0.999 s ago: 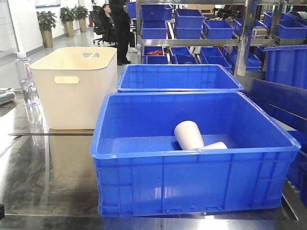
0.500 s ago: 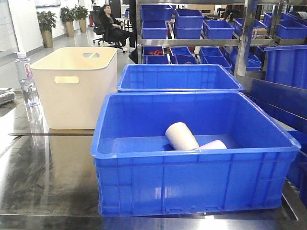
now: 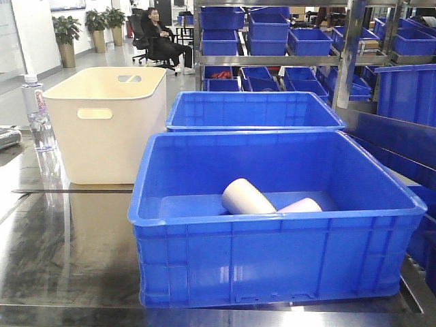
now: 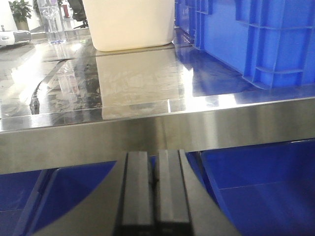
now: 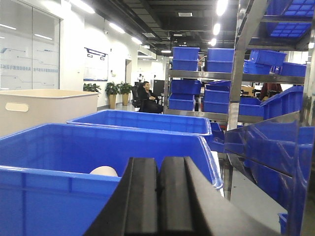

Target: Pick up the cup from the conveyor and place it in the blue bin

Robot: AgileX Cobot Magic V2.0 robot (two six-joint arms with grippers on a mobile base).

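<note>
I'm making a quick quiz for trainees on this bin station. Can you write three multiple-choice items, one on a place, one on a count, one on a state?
1. Where is the cream tub?
A. left of the blue bin
B. inside it
C. stacked on it

2. How many cups lie in the near blue bin?
A. none
B. two
C. five

3. How is the left gripper?
A. wide open
B. holding a bottle
C. shut and empty

Answers: 1 A, it stands beside the bin on the steel table. 2 B, two pale cups lie there. 3 C, its fingers meet with nothing between.

right end effector closed, cup inside blue bin
</note>
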